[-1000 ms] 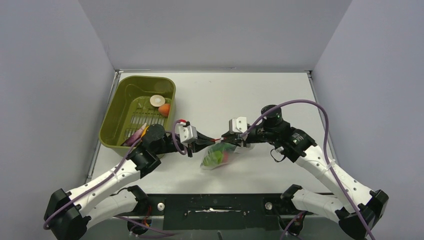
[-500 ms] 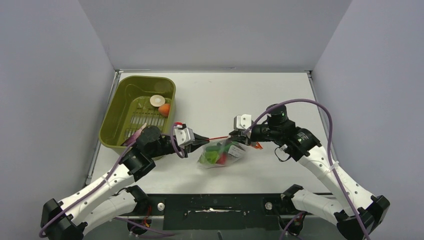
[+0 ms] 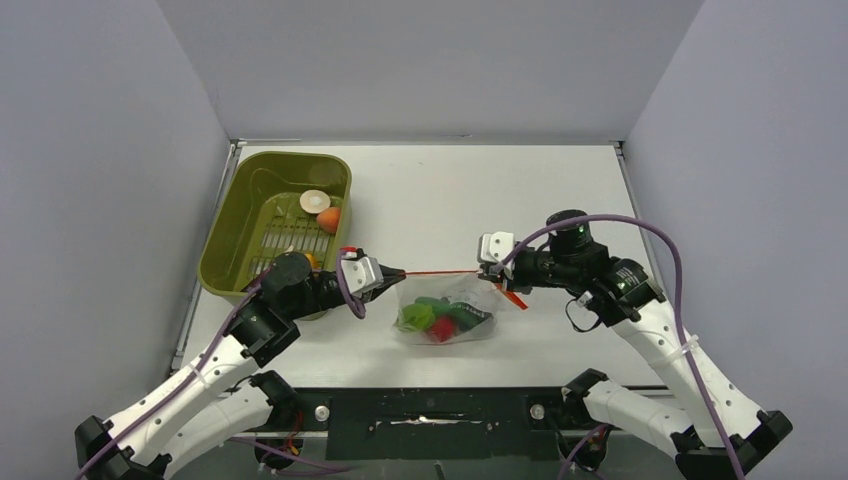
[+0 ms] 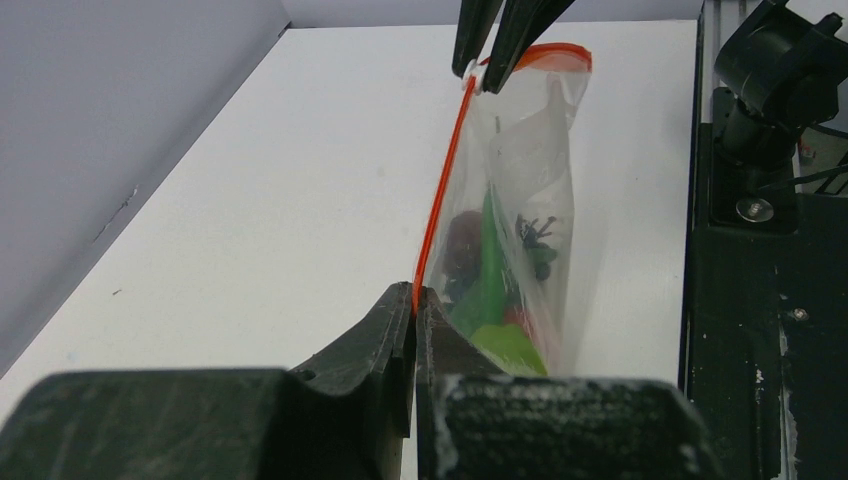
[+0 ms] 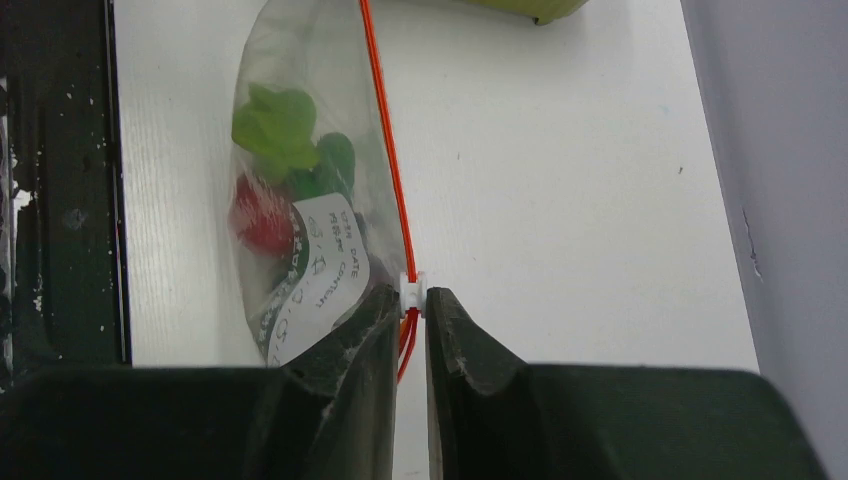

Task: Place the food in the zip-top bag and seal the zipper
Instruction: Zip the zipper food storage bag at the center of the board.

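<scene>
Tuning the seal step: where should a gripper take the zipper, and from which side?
At its ends, coming in along the strip's line, jaws across its thin edge. The zipper is pulled straight between the left gripper and right gripper, and the zip-top bag bulges only on the near side.

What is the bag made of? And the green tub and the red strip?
The bag: thin clear plastic film, it seems; you see the food through it, and it crinkles and shines. The tub: stiff olive plastic, probably; smooth glossy walls, moulded slots in its floor. The strip: looks like orange-red plastic, thin and taut.
</scene>
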{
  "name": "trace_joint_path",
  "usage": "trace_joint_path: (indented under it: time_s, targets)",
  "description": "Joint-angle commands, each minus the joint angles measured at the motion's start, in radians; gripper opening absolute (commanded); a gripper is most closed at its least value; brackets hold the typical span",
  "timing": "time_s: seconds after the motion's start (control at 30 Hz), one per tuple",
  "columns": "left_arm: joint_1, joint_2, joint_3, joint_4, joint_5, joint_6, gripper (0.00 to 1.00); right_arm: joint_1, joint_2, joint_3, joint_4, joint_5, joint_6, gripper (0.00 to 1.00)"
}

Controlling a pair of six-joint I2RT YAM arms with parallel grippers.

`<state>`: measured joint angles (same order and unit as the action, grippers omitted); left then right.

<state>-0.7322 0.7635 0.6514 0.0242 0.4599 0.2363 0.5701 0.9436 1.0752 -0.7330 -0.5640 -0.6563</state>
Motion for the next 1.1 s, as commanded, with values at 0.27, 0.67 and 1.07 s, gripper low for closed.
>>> trace_joint_path:
  time_s: [0.27, 0.67, 1.07]
  targets:
    - [0.05, -0.026, 0.081, -0.067, -0.069, 0.049, 0.0, -0.019, -0.126, 0.15, -0.354, 0.301, -0.016, 0.0]
    - [0.071, -0.003, 0.087, -0.056, -0.133, 0.032, 0.0, -0.019, -0.132, 0.221, -0.498, 0.426, 0.035, 0.0]
    - [0.076, -0.012, 0.058, -0.036, -0.122, 0.0, 0.0, -0.02, -0.13, 0.258, -0.543, 0.49, 0.099, 0.0]
